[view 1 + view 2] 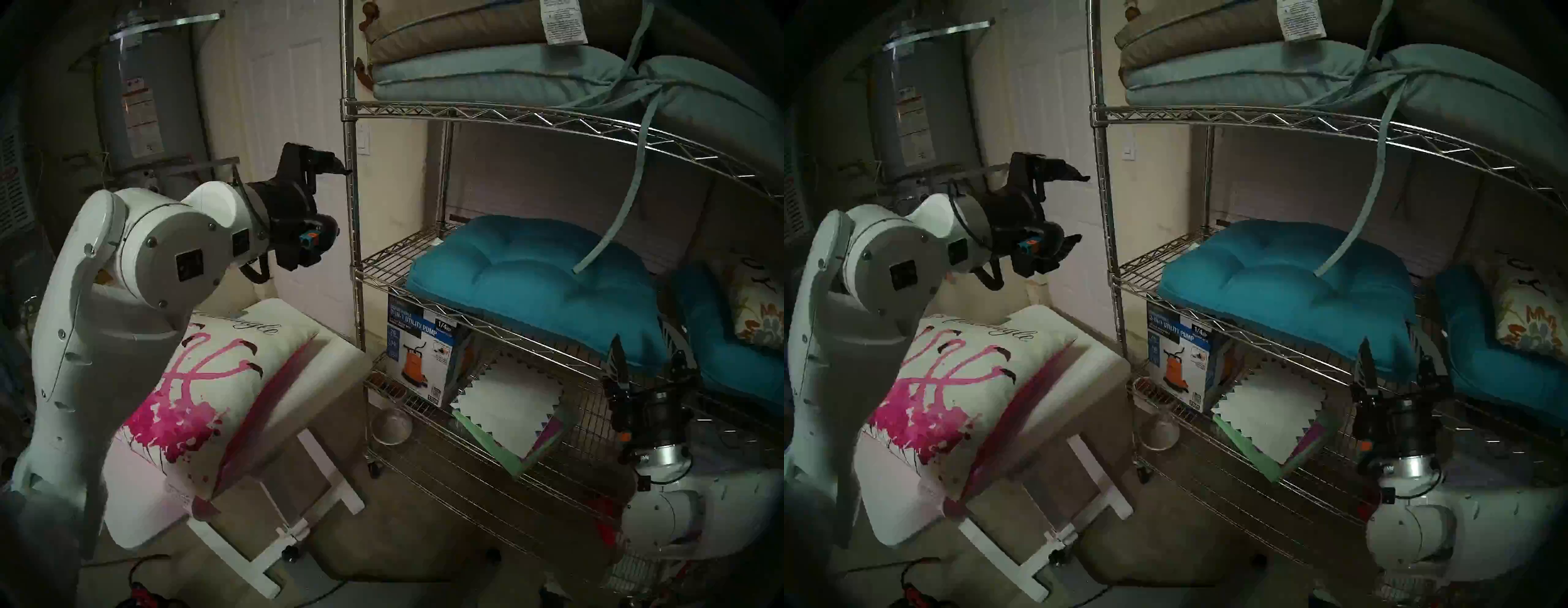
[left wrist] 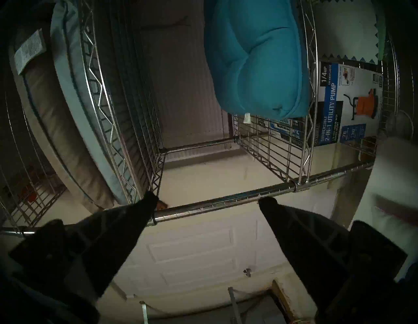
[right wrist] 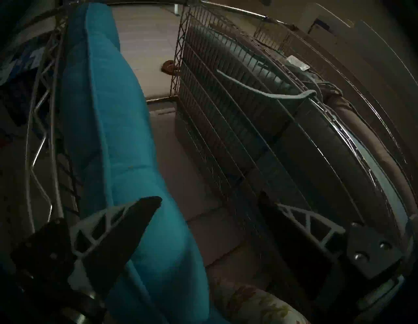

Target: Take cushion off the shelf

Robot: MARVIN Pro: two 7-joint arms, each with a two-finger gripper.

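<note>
The cushion (image 1: 203, 382) lies on the white counter (image 1: 339, 361), at the shelf's (image 1: 356, 254) eight o'clock. Above it the left end effector (image 1: 335, 199) gapes empty. At four o'clock the right end effector (image 1: 649, 361) gapes empty too, beside a teal cushion (image 1: 530, 276).

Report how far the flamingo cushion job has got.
Done: the flamingo cushion lies on the small white table, clear of the wire shelf. In hand: nothing; the left gripper and right gripper are both open and empty. Left: apparently nothing but parking the arms.
</note>
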